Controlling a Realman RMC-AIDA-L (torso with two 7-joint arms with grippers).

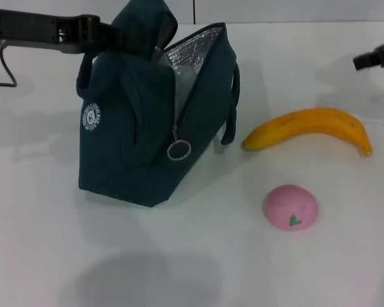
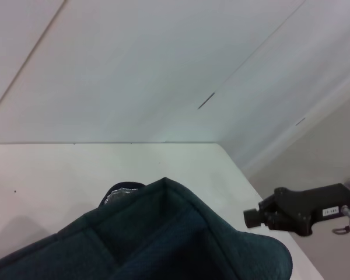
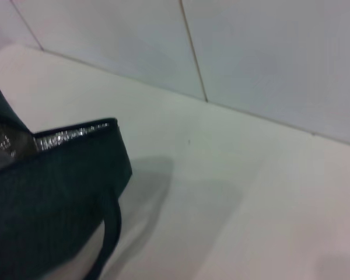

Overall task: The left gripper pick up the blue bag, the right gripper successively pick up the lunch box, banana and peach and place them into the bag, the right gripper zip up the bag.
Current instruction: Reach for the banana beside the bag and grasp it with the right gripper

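Dark teal-blue fabric lunch bag [image 1: 131, 121] stands unzipped on the white table [image 1: 198, 262], its top gripped by the left claw [image 1: 115, 38]. Right of it: yellow banana [image 1: 310, 128], pink peach [image 1: 290, 207]. Right claw [image 1: 374, 57] hovers far right, closed and empty.

White table [image 1: 179, 268] against a pale panelled wall [image 3: 268, 52], soft shadows.

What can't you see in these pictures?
- Inside of the dark teal-blue fabric bag: head view, its own walls hide it; only some silver lining shows, so no lunch box can be confirmed.
- Left gripper: head view, its jaws are buried in the bag's top fabric.
- Right gripper: head view, cut off by the edge.
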